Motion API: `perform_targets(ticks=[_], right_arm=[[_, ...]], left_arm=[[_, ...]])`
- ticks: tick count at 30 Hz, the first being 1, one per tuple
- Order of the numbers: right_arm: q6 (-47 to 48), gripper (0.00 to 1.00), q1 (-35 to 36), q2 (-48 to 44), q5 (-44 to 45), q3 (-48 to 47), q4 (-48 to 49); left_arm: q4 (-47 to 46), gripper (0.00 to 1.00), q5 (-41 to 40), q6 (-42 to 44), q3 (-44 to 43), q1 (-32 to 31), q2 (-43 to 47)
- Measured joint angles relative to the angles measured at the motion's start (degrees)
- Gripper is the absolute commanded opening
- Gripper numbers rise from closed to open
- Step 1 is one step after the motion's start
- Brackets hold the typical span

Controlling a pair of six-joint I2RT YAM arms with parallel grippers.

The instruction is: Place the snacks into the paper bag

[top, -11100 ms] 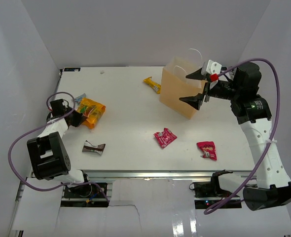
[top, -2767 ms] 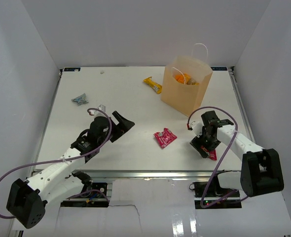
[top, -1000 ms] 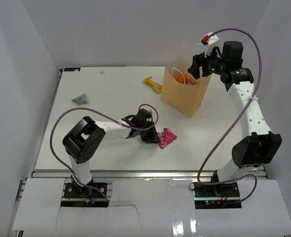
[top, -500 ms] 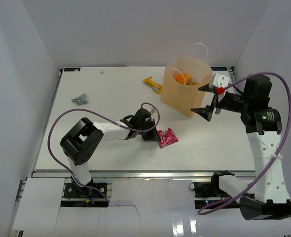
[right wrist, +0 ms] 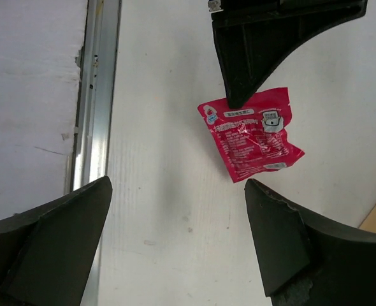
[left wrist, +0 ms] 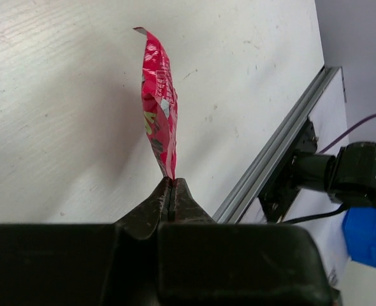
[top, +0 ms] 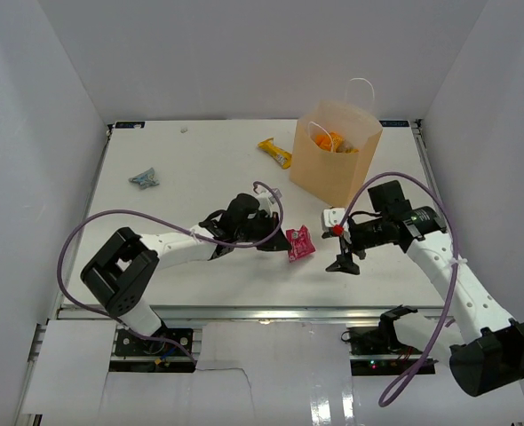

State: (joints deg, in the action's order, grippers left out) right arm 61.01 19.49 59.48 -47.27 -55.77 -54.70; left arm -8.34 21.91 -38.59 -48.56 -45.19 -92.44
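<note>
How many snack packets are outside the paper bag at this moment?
3: a yellow bar left of the paper bag, a grey-blue packet far left, and a red packet pinched by the left tool. An arm may hide others.

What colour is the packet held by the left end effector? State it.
Red-pink with white print; the packet shows best in the right wrist view.

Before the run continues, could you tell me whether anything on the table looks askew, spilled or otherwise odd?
Nothing is spilled or damaged; the tan paper bag stands upright. The one oddity: the red-pink foil packet is held edge-on, pinched only at its very rim by the left gripper.
</note>
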Motion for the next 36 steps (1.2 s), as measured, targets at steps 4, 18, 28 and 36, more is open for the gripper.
perform_targets(ticks=[4,18,28,36], right_arm=[[11.13,0.9,0.98,2.51,-1.31,0.92,1.22],[23.23,0.95,8.7,27.06,-3.41,-8.72,5.09],[20.22,0.49,11.91,29.73,-1.92,-8.74,8.41],[18.73,0.08,12.04,29.05,-0.5,-8.9,8.11]], left_arm=[[1.03,0.0,1.66,5.07,1.25,0.0,2.62],[5.77,0.0,5.11,13.31,1.38,0.0,9.57],[6.54,0.0,5.99,13.29,1.62,0.0,12.24],[7.48,0.26,5.77,13.6,1.6,-0.07,12.74]])
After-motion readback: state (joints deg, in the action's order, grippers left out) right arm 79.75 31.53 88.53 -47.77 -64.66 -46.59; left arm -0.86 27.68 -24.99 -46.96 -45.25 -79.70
